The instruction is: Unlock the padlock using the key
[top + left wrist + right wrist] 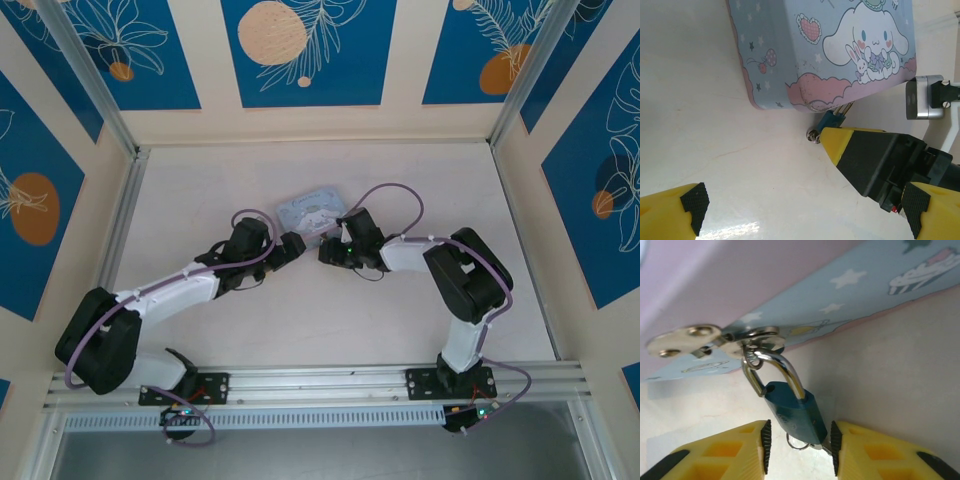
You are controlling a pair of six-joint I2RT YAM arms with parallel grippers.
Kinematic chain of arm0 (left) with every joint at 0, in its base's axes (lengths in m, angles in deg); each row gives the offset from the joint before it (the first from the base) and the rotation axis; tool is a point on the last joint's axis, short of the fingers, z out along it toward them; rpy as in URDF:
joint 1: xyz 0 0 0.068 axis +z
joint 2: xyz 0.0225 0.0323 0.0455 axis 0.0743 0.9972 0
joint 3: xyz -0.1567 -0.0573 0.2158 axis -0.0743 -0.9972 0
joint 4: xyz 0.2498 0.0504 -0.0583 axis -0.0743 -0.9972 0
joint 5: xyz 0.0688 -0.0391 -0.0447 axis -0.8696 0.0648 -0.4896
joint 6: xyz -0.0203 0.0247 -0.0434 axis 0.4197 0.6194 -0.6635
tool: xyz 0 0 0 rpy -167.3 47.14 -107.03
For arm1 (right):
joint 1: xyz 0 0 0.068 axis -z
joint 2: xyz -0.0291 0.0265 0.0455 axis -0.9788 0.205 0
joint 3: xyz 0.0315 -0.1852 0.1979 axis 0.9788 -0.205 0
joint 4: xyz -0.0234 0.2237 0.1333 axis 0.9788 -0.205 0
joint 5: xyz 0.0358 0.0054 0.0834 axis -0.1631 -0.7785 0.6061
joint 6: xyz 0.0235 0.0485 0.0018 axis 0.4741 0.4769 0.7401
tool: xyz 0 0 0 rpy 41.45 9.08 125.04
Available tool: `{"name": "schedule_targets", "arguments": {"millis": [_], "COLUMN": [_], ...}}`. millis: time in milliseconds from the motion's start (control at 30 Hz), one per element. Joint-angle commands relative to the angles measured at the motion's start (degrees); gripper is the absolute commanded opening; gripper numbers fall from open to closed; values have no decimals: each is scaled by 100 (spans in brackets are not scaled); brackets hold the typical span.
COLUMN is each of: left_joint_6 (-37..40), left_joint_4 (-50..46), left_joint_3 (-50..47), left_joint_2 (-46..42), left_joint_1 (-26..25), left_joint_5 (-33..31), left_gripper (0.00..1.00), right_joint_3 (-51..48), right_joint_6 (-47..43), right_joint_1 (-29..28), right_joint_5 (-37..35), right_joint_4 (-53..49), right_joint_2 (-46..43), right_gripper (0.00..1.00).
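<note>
**Hemmed in, grip in doubt**

From above: left gripper [294, 247] and right gripper [323, 252] nose to nose beside the tin [312, 212]. From left wrist: own jaws spread wide, teal padlock [831, 120] at tin's edge. From right wrist: padlock [795, 412] hung from hasp [740, 335] between right gripper's pads [765, 440]; gripped or not, unclear.

A pale, glossy desk [300, 330] is seen, lightly marked in places. A pale blue tin [312, 213] with a white cartoon figure and pink clouds printed on its lid is laid flat on it, near the middle. A small blue-teal padlock [795, 412] is hung from the tin's hasp, low beside the desk surface; whether the desk is touched by it cannot be told
</note>
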Motion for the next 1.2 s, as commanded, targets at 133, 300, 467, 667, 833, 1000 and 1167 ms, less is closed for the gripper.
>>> {"name": "schedule_targets", "arguments": {"millis": [133,300,467,667,833,1000,1167], "left_joint_6": [-45,-34,5,16,22,22,64], "left_joint_4": [92,70,34,21,25,36,-25], "left_joint_3": [131,151,177,199,212,238,295], "left_joint_2": [82,82,71,47,57,100,106], "left_joint_1": [102,110,139,176,192,192,210], "left_joint_5": [129,129,116,144,162,173,155], "left_gripper": [100,100,100,100,100,100,100], "right_joint_3": [83,-19,-208,-633,-778,-576,-323], "right_joint_6": [-88,-42,-39,-58,-32,-100,-69], "right_joint_1": [-25,-12,10,162,385,419,351], "right_joint_5": [-245,-272,-258,-215,-108,81,151], "right_joint_4": [-46,24,51,90,166,242,294], "right_joint_2": [144,21,-206,-724,-1063,-918,-547], "right_gripper": [21,11,19,46,54,55,54]}}
